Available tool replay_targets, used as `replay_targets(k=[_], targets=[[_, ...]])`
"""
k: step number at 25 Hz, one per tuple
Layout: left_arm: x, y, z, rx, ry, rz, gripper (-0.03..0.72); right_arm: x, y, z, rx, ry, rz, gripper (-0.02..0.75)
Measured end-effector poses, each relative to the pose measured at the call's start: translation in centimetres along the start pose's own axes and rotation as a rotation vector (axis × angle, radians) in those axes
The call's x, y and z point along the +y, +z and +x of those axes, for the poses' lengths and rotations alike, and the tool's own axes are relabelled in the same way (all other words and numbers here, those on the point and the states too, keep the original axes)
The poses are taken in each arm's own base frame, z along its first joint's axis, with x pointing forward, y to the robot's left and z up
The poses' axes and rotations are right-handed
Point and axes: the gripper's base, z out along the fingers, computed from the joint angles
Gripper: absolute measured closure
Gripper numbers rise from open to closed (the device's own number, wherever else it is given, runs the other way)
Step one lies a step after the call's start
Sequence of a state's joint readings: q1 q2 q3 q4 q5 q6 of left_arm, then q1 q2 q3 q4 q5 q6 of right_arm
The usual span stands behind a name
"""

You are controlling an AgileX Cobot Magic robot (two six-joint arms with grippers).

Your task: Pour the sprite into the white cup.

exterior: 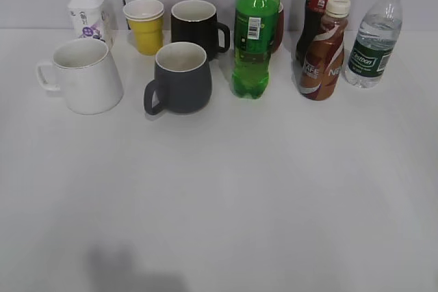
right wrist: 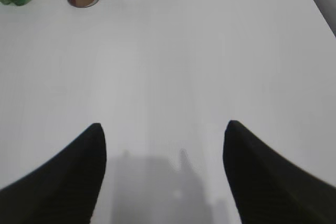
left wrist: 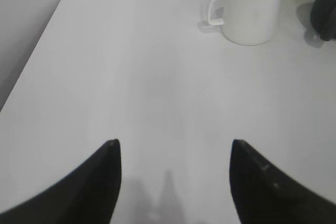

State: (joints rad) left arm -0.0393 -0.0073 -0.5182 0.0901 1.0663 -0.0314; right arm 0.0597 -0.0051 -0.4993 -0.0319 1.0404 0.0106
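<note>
Both your grippers, left (left wrist: 173, 153) and right (right wrist: 164, 135), are hovering over bare white surface (exterior: 274, 196) with jaws spread wide, grasping nothing. You are seeing the sprite (exterior: 256, 32) standing upright at the back, mid-row, and the cup (exterior: 85, 75) sitting well apart, far left, beside a grey mug (exterior: 181, 78).

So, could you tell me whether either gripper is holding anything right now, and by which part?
Nothing is held. The left gripper and the right gripper are both open over bare table.
</note>
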Motion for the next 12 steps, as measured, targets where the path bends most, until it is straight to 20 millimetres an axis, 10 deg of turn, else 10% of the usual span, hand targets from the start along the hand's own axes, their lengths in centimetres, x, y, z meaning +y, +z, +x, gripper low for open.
replay_targets(k=[12], targets=[[0.0,0.0,0.0,0.0,0.0,0.0,0.191,0.0,0.0,0.0,0.0,0.0,0.0,0.218]])
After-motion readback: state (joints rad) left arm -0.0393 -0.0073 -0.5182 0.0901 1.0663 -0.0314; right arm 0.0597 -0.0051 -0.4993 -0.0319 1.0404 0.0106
